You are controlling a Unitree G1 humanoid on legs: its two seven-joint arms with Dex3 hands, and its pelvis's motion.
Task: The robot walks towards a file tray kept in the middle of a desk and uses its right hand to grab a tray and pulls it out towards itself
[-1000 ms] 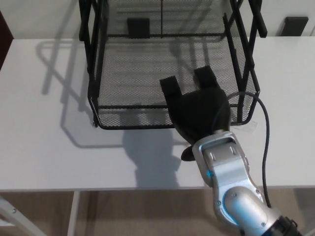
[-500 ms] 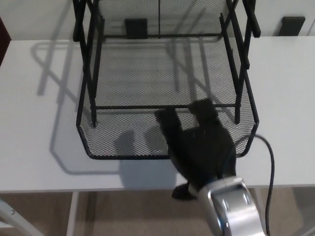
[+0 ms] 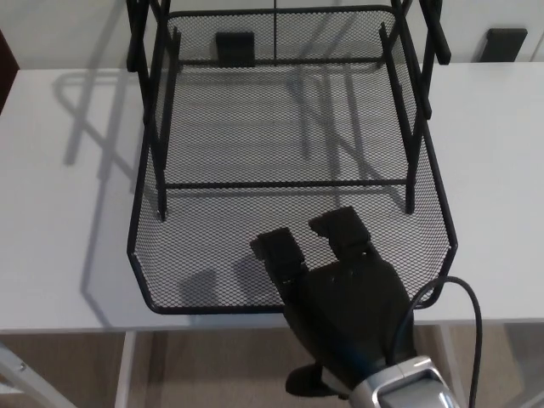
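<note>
At tabletop (image 3: 59,170) edge, right hand (image 3: 340,297) hooks 2 fingers (image 3: 276,251) over tray (image 3: 170,255) front rim, gripping it; pull straight, level

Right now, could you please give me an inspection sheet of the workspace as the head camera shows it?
Surface: white desk, bare apart from the file tray unit.
Job's things: black mesh tray drawn out of its black wire frame, front rim close to the desk's near edge; tray holds nothing.
Clutter: nothing seen.
Hands: right hand over the tray's front rim, two fingers lying inside on the mesh, thumb below the rim; left hand not in view.
Cables: black cable looping beside the right wrist.
Surroundings: two dark fittings on the wall behind; brown floor below the desk.
</note>
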